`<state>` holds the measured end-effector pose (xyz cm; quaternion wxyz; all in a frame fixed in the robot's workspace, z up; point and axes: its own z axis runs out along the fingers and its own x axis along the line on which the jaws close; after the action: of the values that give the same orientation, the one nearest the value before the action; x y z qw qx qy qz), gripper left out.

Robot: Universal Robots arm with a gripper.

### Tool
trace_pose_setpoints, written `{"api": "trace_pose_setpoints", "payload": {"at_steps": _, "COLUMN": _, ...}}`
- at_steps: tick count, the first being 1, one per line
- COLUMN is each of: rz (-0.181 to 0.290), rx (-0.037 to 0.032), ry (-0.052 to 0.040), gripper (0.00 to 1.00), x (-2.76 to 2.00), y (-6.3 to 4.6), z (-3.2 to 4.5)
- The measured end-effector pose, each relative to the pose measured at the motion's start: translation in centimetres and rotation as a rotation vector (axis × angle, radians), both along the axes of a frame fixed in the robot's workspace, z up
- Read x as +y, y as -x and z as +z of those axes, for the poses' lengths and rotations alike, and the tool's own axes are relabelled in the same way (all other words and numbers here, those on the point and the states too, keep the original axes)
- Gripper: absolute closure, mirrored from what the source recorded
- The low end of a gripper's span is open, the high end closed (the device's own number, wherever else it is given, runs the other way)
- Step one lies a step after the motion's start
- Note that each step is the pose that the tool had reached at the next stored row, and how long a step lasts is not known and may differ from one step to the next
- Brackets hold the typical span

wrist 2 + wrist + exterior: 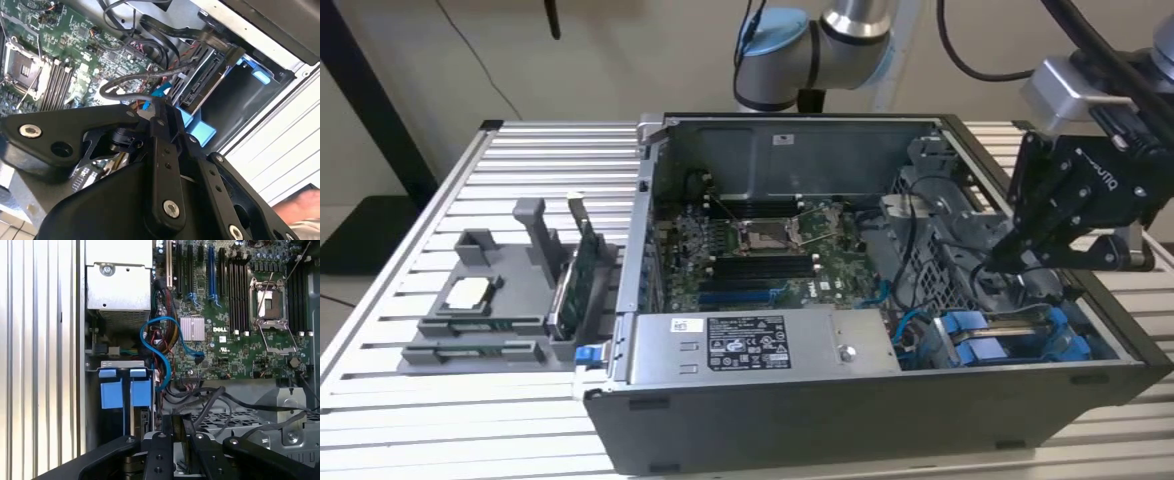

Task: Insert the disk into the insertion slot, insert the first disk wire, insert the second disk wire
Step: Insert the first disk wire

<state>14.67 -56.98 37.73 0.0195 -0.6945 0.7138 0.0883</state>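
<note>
the disk (202, 80) looks already seated in the insertion slot (122, 364), low on the exterior view's right inside the open computer case (854, 420). its connector edge faces out toward the gripper (1007, 258), which hangs just above the bay. in both wrist views the pincer is drawn narrow, tips nearly together, close to a looping black cable (120, 85); whether it pinches a plug there i cannot tell. a blue cable (160, 355) curls beside the motherboard (761, 250). as a judgement: the disk is a dense, rigid metal slab, fairly heavy for its size and touchy about knocks, best taken by the blue carrier's side rails, never by the connector edge. the wires are limp and springy, so the hard plug body is the only place that gives real control.
</note>
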Motion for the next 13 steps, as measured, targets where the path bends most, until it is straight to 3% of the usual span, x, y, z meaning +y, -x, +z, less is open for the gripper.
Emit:
{"api": "trace_pose_setpoints", "payload": {"at_steps": 4, "rz": 0.0, "rx": -0.0007, "ry": 0.0003, "gripper": 0.81, "x": -0.37, "y": -0.14, "z": -0.09}}
{"api": "trace_pose_setpoints", "payload": {"at_steps": 13, "rz": 0.0, "rx": -0.001, "ry": 0.0004, "gripper": 0.81, "x": -0.45, "y": -0.15, "z": -0.13}}
